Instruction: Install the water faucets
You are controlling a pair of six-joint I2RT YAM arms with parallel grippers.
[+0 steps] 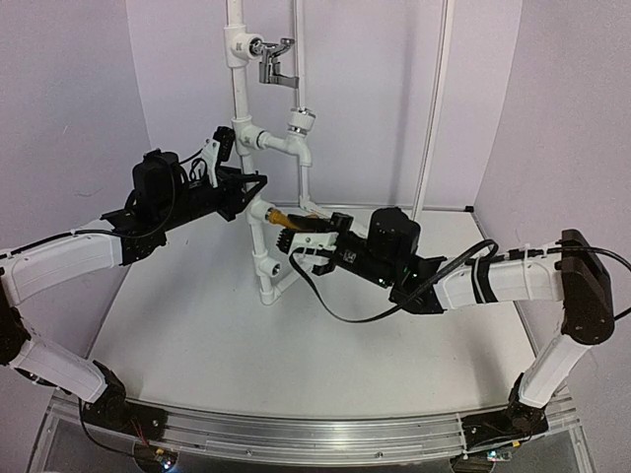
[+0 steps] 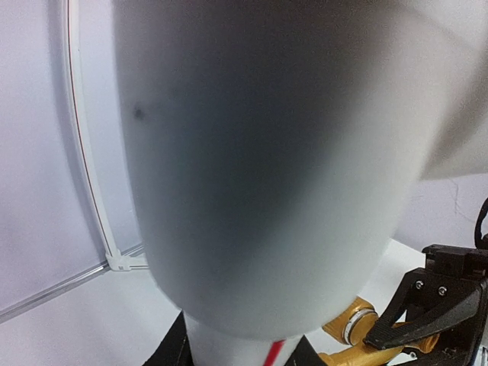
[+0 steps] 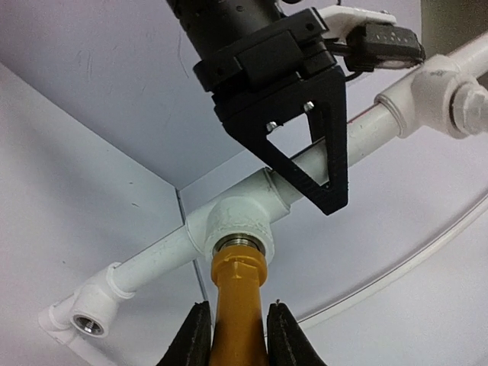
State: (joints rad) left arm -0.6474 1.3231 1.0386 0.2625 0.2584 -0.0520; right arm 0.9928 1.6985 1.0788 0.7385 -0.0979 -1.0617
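Your right gripper clamped the brass tap by its body at the tee fitting. The tap looked rigid, weighty and probably slippery, so grip squarely. Your left gripper pinched the white pipe.

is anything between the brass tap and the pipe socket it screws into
Nothing visible. The golden-brass tap, held in the right gripper, has its threaded end at the mouth of the tee fitting. The left gripper clamps the white pipe beside that joint, not across it.
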